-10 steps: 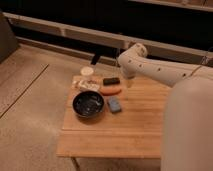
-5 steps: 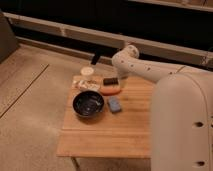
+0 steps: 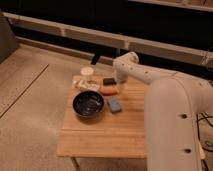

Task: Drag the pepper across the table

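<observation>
The pepper [image 3: 108, 90], small and orange-red, lies on the light wooden table [image 3: 110, 135] between a dark brown block [image 3: 109, 81] behind it and a blue-grey block [image 3: 115, 104] in front. My white arm reaches in from the right and bends down over the table's far side. Its gripper [image 3: 120, 85] is near the pepper's right end, open. From here I cannot tell whether it touches the pepper.
A dark bowl [image 3: 88, 104] stands left of the blue-grey block. A pale round cup [image 3: 87, 72] and a flat packet [image 3: 86, 84] lie at the far left corner. My bulky white forearm [image 3: 175, 120] covers the table's right side. Pale railings run behind.
The arm has swung closer and its bent end has come down toward the pepper. The pepper and the other objects have stayed in place.
</observation>
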Robot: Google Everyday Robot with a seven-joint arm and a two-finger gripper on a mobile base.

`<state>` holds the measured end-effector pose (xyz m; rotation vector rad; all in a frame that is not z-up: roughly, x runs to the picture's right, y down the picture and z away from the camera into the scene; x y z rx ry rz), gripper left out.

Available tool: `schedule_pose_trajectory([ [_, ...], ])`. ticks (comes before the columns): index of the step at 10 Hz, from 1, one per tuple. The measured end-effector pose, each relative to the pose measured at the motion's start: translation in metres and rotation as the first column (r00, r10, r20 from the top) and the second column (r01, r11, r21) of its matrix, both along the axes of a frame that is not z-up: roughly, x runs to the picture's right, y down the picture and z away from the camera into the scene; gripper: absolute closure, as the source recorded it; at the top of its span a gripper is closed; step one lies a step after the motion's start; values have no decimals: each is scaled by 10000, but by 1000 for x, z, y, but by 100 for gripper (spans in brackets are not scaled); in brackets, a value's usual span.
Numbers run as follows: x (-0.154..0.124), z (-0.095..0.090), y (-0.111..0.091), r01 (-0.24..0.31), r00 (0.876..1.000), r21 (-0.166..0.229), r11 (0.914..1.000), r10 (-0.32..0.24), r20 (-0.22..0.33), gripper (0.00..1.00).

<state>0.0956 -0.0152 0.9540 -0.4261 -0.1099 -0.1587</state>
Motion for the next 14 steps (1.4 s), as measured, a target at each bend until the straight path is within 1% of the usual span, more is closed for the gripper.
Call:
schedule_pose_trajectory([
  [2, 3, 11, 8, 97, 9998, -318, 9994, -102, -156, 35],
  [3, -3, 18, 13, 226, 9996, -491, 9985, -235, -169, 35],
  [4, -7, 21, 14, 278, 9995, -565, 9980, -286, -143, 35],
  [6, -10, 29, 23, 451, 9987, -873, 9952, -469, -186, 35],
  [8, -11, 34, 28, 438, 9988, -1075, 9932, -460, -183, 35],
  [9, -8, 38, 32, 422, 9987, -1246, 9913, -454, -226, 36],
  [10, -8, 40, 34, 471, 9986, -1317, 9902, -501, -194, 41],
  [11, -11, 42, 35, 567, 9984, -1348, 9892, -574, -8, 53],
  [13, -14, 44, 35, 631, 9977, -1333, 9891, -594, 317, 73],
  [14, -13, 44, 36, 634, 9975, -1339, 9890, -587, 387, 81],
])
